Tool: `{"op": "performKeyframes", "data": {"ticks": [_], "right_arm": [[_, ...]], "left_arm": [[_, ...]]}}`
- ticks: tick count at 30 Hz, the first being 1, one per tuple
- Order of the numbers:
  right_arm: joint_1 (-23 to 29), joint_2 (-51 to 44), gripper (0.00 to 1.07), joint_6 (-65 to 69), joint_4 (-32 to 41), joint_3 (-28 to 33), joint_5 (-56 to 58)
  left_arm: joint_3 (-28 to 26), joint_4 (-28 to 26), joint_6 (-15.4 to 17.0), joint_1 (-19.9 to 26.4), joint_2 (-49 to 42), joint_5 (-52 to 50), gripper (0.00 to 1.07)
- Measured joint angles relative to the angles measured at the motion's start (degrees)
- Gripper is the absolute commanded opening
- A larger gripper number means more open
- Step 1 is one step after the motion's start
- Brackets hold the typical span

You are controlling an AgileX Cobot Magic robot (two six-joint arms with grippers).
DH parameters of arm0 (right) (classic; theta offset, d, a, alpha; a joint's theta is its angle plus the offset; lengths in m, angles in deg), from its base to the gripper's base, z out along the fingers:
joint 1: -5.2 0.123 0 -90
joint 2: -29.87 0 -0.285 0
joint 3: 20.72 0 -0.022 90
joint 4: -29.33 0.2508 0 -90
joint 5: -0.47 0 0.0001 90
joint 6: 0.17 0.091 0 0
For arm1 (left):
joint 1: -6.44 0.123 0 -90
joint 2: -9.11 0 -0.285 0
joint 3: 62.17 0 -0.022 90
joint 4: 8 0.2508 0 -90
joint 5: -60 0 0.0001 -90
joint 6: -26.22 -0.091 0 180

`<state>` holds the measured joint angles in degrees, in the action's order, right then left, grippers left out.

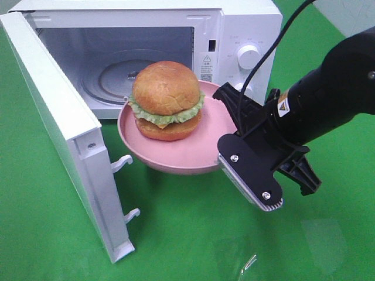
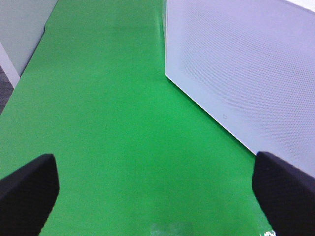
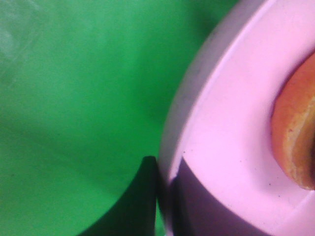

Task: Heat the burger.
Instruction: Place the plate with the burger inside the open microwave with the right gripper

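Left end effector (image 2: 157,201): fingers spread wide, nothing between them, over the green surface (image 2: 108,123). Microwave door (image 1: 58,123) hangs open at left. White microwave (image 1: 246,29) has its cavity exposed, with the glass turntable (image 1: 108,76) inside. Burger (image 1: 167,99) sits upright on the pink plate (image 1: 193,161), just in front of the opening. Right end effector (image 3: 165,196): clamped on the plate's right rim.
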<state>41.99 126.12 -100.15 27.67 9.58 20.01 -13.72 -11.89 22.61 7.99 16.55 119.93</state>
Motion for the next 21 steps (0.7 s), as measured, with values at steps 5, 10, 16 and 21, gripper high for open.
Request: {"op": "performKeyframes", "data": {"ticks": [5,10,16,21], "right_arm": [[1.3,2.9,0.0,2.5,-1.0,-3.3,0.2],[1.3,4.9,0.0,3.4,-1.4,-5.7,0.6],[1.3,7.4,0.0,4.4,-1.4,-9.1,1.9],[1.3,8.9,0.0,5.2,-1.4,-11.3,3.3]], "left_arm": [[0.0,0.0,0.0,0.0,0.0,0.0,1.0],[0.0,0.0,0.0,0.0,0.0,0.0,1.0],[0.0,0.0,0.0,0.0,0.0,0.0,1.0],[0.0,0.0,0.0,0.0,0.0,0.0,1.0]]}}
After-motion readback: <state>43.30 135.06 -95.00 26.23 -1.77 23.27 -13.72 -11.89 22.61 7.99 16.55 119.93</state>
